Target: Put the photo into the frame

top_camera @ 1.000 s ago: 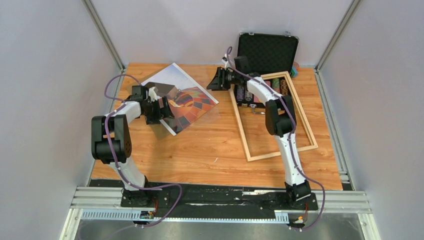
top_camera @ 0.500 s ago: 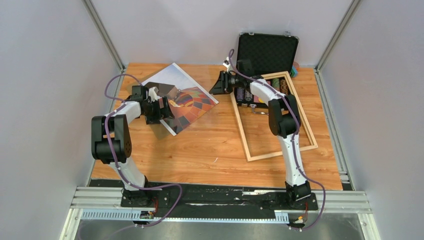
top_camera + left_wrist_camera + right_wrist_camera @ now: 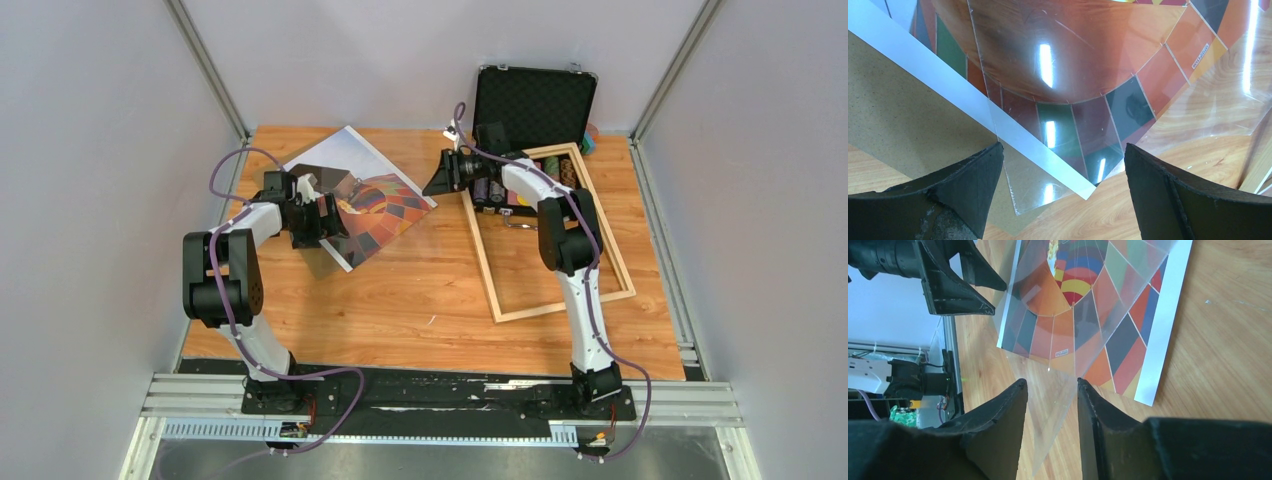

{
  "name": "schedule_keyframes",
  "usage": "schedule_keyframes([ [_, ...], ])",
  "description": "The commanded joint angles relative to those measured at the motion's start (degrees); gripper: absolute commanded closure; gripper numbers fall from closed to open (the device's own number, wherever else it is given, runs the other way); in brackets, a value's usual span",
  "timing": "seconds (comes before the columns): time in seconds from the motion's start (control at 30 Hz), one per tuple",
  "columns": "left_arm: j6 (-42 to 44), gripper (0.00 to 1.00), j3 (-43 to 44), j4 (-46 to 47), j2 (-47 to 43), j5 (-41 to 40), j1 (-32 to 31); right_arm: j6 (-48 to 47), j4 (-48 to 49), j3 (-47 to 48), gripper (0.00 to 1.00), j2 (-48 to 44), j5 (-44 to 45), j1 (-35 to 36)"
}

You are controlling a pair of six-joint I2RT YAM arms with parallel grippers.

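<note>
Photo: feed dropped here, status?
Left gripper open over photo corner. Right gripper open, straddling clear pane corner. Photo outside frame, pane lying on it.

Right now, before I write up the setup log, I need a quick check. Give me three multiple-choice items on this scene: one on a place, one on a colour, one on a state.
1. Where does the photo lie relative to the frame?
A. Inside it.
B. On the table to its left, apart from it.
C. On top of it.

2. What colour is the frame?
A. Black.
B. Red.
C. Light wood.

3. How is the left gripper?
A. Open, holding nothing.
B. Shut on the photo.
C. Shut on the frame.

Answers:
1 B: the top view shows bare table between the print's right corner and the frame's left rail.
2 C: its rails are pale wood, lighter than the tabletop.
3 A: the left wrist view shows its fingers wide apart above the print's edge, with nothing between them.
</note>
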Motion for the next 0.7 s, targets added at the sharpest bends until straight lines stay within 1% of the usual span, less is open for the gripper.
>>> schedule_keyframes([
  [0.0, 1.1, 0.0, -0.9, -1.2, 2.5, 1.5, -0.6, -5.9, -6.7, 0.8, 0.61, -0.5, -6.2, 2.8],
  [0.17, 1.1, 0.0, -0.9, -1.2, 2.6, 1.6, -0.6, -3.9, -6.2, -1.4, 0.64, -0.9, -5.8, 2.7],
  [0.27, 1.0, 0.0, -0.9, -1.3, 2.7, 1.7, -0.6, 0.5, -4.4, -3.8, 0.67, -1.6, -2.6, 2.7],
  [0.37, 1.0, 0.0, -0.9, -1.2, 2.6, 1.8, -0.6, 7.7, 1.1, -8.8, 0.68, -3.8, 0.5, 2.6],
  [0.47, 0.9, 0.0, -0.9, -1.3, 2.5, 2.0, -0.6, 12.9, 3.8, -11.3, 0.69, -5.1, 2.2, 2.6],
  [0.67, 0.9, 0.0, -0.8, -1.3, 2.5, 2.4, -0.6, 19.1, 6.2, -14.0, 0.7, -6.5, 5.9, 2.6],
])
